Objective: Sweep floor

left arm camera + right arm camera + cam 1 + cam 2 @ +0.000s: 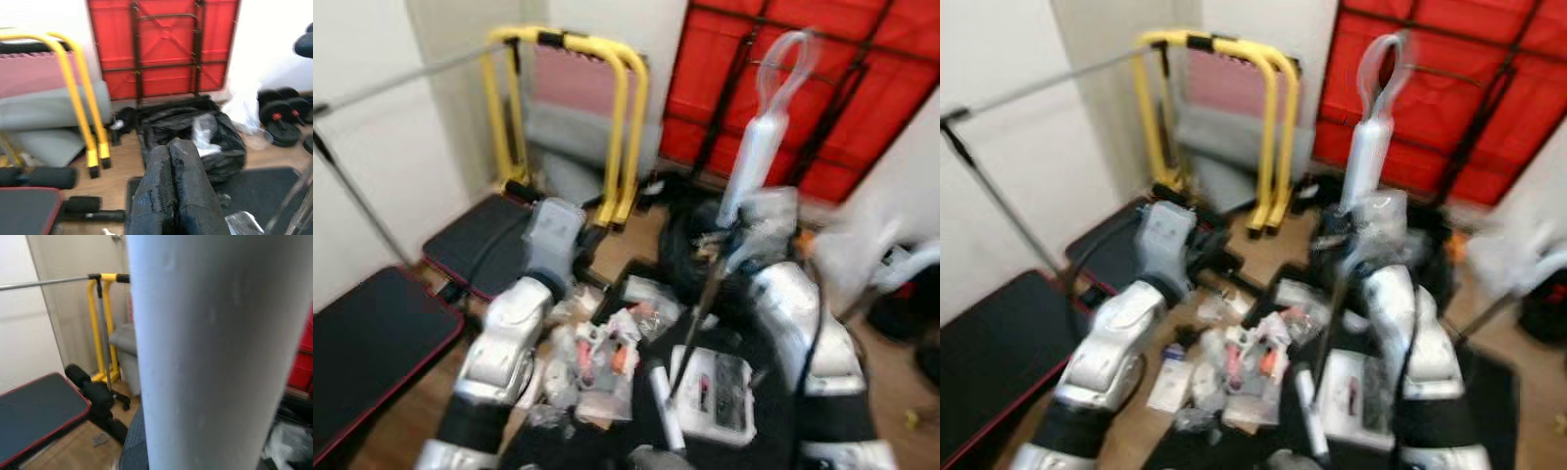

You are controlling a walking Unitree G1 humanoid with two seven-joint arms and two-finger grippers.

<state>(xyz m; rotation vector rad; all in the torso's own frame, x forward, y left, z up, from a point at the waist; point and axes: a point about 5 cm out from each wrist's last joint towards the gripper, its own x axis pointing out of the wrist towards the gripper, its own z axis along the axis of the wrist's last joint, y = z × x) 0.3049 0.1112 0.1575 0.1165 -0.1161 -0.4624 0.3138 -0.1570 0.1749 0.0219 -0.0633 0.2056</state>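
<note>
Two hands share the work: the right hand [1363, 227] clamps the white broom handle [1368, 157], the left hand [171, 196] is pressed together and empty, so sweeping seems underway and next calls for dragging the litter [1244, 367] below them into a pile.

The rack [607, 88] is yellow and the folded table [803, 88] red with dark struts. The bench pad [372, 343] is black, edged red.

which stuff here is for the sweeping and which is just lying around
For the job:
- white broom handle, held by the right gripper
- litter pile on the floor
- black rubbish bag

Lying about:
- yellow bars
- red folded table
- black bench
- dumbbells
</note>
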